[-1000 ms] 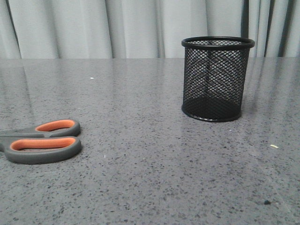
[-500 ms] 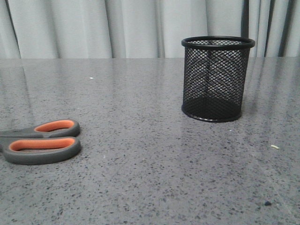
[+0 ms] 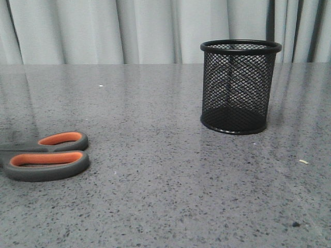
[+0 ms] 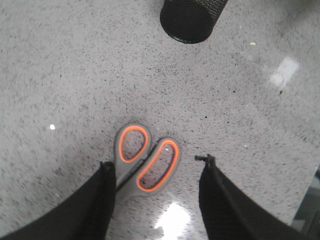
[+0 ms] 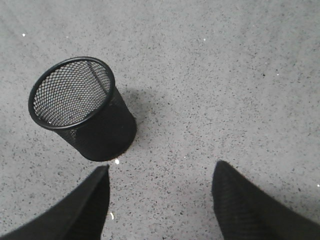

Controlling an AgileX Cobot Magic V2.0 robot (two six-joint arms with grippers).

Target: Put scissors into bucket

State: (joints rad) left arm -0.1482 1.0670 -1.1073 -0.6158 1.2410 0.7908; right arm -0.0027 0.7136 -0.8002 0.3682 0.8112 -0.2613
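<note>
The scissors (image 3: pixel 49 156) lie flat at the table's left edge in the front view, grey handles with orange-lined loops showing, blades cut off by the frame. In the left wrist view the scissors (image 4: pixel 145 160) lie between my open left gripper (image 4: pixel 157 163), closer to one finger (image 4: pixel 105 190); the blades are hidden behind it. The black mesh bucket (image 3: pixel 240 87) stands upright at the right rear and shows in the left wrist view (image 4: pixel 190 17). My right gripper (image 5: pixel 160 170) is open and empty over bare table, beside the bucket (image 5: pixel 82 107).
The table (image 3: pixel 165 181) is grey speckled stone. A pale crumb (image 3: pixel 303 161) and a dark speck (image 3: pixel 295 223) lie at the right front. Grey curtains (image 3: pixel 129 31) hang behind the table's far edge.
The scissors have shifted very slightly left in the front view. The bucket has not moved.
</note>
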